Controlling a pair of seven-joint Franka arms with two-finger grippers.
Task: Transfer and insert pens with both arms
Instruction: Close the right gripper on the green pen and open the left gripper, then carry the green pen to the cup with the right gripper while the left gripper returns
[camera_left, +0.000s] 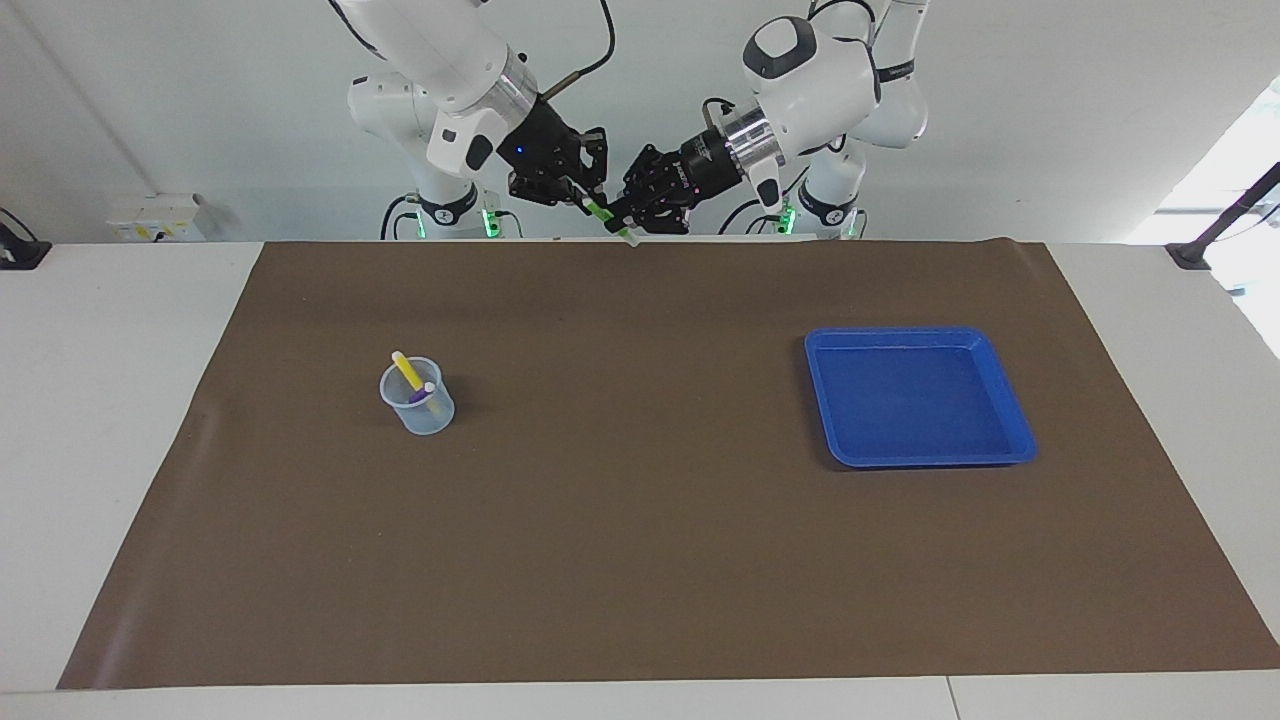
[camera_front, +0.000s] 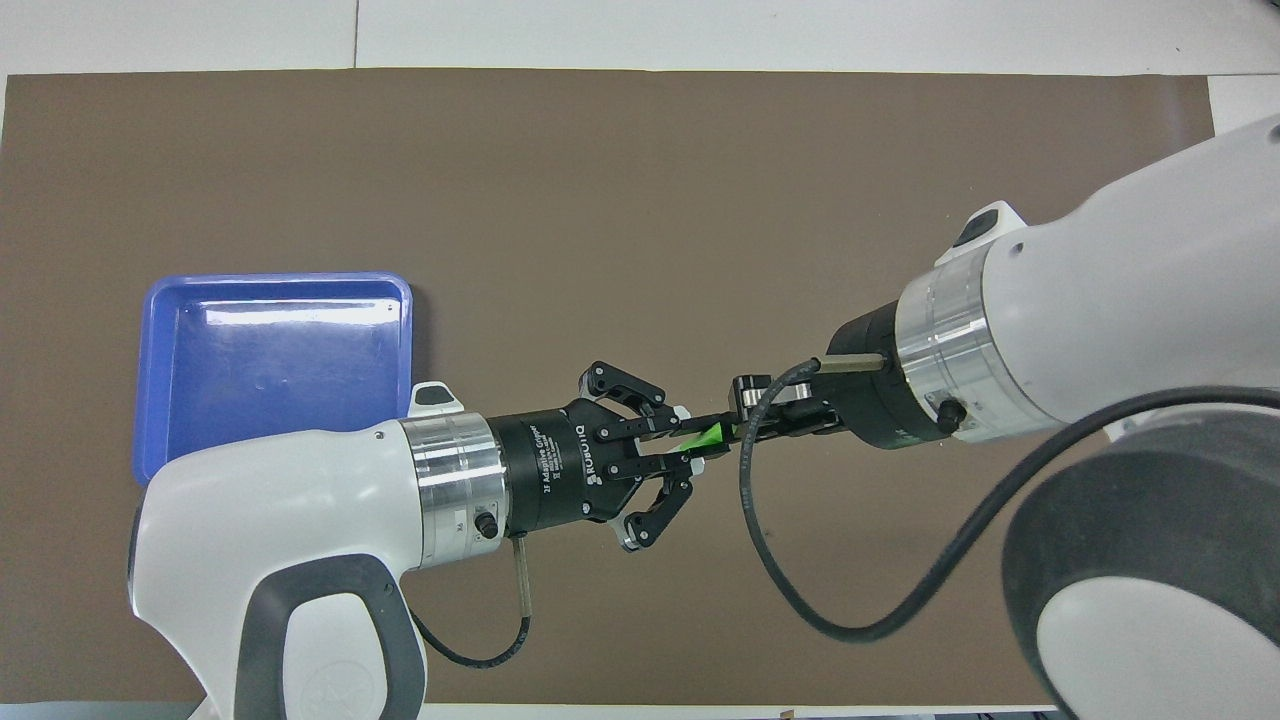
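Observation:
High over the middle of the mat, the green pen (camera_left: 604, 213) (camera_front: 706, 437) hangs slanted between the two hands. My left gripper (camera_left: 626, 224) (camera_front: 697, 452) is shut on its lower part. My right gripper (camera_left: 585, 199) (camera_front: 733, 427) is shut on its upper end, so both hold it. The yellow pen (camera_left: 404, 369) and the purple pen (camera_left: 427, 393) stand in a clear cup (camera_left: 418, 405) toward the right arm's end of the table. In the overhead view the right arm hides that cup.
A blue tray (camera_left: 920, 335) (camera_front: 275, 281) lies on the brown mat (camera_left: 640, 560) toward the left arm's end, with nothing in it. The right arm's black cable (camera_front: 790, 590) loops below the hands in the overhead view.

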